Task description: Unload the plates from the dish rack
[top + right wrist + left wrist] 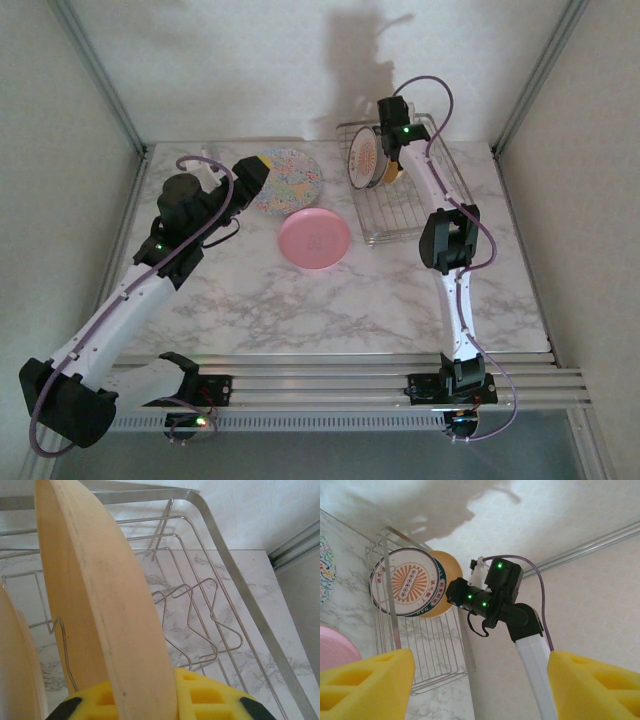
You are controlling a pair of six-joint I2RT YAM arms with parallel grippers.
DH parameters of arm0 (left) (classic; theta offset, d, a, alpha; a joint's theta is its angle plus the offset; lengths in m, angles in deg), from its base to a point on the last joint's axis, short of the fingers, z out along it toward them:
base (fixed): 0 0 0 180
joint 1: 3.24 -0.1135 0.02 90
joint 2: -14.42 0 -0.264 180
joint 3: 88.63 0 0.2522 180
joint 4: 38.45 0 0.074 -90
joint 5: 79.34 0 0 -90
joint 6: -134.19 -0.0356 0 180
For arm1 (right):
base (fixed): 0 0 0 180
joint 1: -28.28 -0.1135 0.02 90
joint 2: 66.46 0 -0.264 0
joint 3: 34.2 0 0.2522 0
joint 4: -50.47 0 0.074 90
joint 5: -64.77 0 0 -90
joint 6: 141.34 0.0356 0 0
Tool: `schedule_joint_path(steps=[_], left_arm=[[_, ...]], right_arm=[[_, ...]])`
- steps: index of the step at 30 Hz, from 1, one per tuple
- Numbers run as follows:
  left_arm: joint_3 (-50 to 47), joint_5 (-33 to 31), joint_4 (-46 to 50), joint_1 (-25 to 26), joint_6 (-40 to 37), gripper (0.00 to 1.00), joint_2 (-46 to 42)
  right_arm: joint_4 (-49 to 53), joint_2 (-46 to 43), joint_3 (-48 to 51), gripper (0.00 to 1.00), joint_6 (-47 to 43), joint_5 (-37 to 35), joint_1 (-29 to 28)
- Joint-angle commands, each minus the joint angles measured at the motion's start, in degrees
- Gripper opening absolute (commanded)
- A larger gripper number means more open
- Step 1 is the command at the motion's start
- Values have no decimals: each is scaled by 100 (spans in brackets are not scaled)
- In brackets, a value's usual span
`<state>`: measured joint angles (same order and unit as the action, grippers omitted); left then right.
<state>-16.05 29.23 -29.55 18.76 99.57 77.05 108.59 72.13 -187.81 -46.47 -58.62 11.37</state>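
Pickup: clamping yellow plate (100, 605) in rack (235, 580) with right gripper (393, 160); left gripper (255, 170) spread, empty. Next, likely: lifting straight up.

Dish rack (396, 630) — motif plate (405, 582), yellow plate (451, 570) upright

We're seeing the yellow plate (399, 175) mostly hiding behind the orange-motif plate (364, 158) and the right gripper (393, 160) from the top. The left wrist frame edge is cutting off the pink plate (335, 647) and the floral plate (325, 570). The right wrist's bottom edge is cropping the pads (210, 700).
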Motion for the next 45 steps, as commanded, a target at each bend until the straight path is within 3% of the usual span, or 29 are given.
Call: schedule_joint_path(steps=[1, 17, 36, 45], left_arm=[[129, -26, -13, 33, 8, 71, -124], [163, 33, -87, 33, 8, 70, -78], [207, 169, -181, 30, -17, 71, 42], [375, 300, -188, 33, -38, 71, 284]], right_arm=[[-144, 48, -245, 0, -15, -657, -43], [-353, -274, -131, 0, -458, -2127, -278], [-643, -881, -192, 0, -800, -2466, -274], [-1058, -1660, 326, 0, -1090, -2576, -245]])
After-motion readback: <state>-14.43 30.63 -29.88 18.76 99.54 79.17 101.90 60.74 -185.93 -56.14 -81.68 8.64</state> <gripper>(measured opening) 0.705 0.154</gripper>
